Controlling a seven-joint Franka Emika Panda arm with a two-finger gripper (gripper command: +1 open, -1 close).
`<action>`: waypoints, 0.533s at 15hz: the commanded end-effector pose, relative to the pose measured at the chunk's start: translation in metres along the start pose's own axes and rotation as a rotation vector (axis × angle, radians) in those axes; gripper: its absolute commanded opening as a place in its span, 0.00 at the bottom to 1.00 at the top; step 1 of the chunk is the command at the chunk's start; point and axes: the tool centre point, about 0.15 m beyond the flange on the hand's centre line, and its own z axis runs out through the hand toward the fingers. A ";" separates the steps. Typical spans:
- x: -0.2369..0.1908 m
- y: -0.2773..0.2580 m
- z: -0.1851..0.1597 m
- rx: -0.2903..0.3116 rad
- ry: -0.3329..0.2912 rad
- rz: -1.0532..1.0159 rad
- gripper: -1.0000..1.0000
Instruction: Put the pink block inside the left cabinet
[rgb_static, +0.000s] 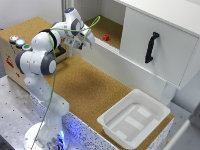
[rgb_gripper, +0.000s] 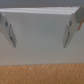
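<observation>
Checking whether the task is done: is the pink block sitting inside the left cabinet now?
Yes: in the exterior view the pink block rests on the cork floor of the left cabinet, apart from the gripper.

A cork-brown worktop (rgb_static: 85, 85) is seen mid-frame; a white tray (rgb_static: 134, 118) at lower right and a wooden box (rgb_static: 15, 52) at left are at rest.

The arm bends at the elbow, wrist reaching forward; the gripper (rgb_gripper: 40, 27) appears open, fingers (rgb_gripper: 10, 31) spread and empty.

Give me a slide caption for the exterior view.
Pink block sits inside the left cabinet; gripper hangs open just outside it.
</observation>
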 end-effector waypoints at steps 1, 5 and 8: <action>-0.086 0.005 -0.016 0.134 0.057 0.039 1.00; -0.119 -0.046 -0.012 0.201 0.019 0.039 1.00; -0.126 -0.087 -0.012 0.225 -0.035 -0.028 1.00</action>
